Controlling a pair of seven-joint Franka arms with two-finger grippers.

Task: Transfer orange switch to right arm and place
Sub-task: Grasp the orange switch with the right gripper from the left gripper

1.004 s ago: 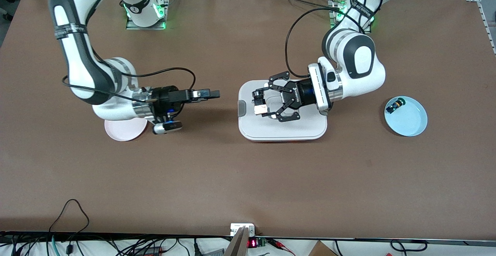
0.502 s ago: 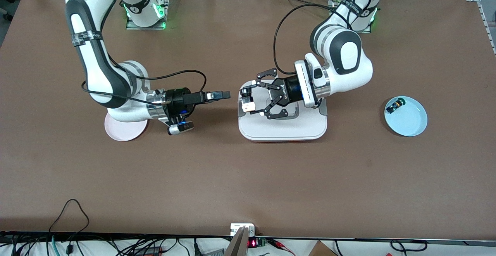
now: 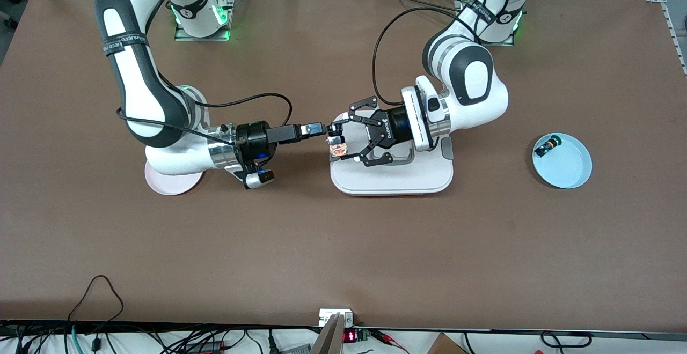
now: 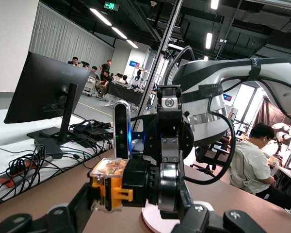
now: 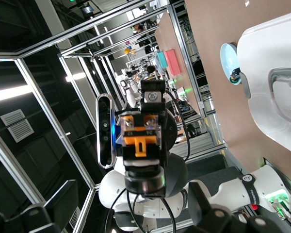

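i see the left hand clamped on the orange switch, holding it in the air over the edge of the white tray that faces the right arm's end of the table. the left wrist view shows the switch pinched sideways between the splayed black fingers, its clear-topped orange body at one end and its black end pointing toward the right arm. the right hand is level with the switch and just beside it, over the bare table next to the tray; its slim fingers stand spread wide and grip nothing. in the right wrist view the switch sits straight ahead of that hand. a pink plate lies under the right arm's wrist. a pale blue plate lies toward the left arm's end of the table, well apart from the tray, with a small black part on it near its rim.
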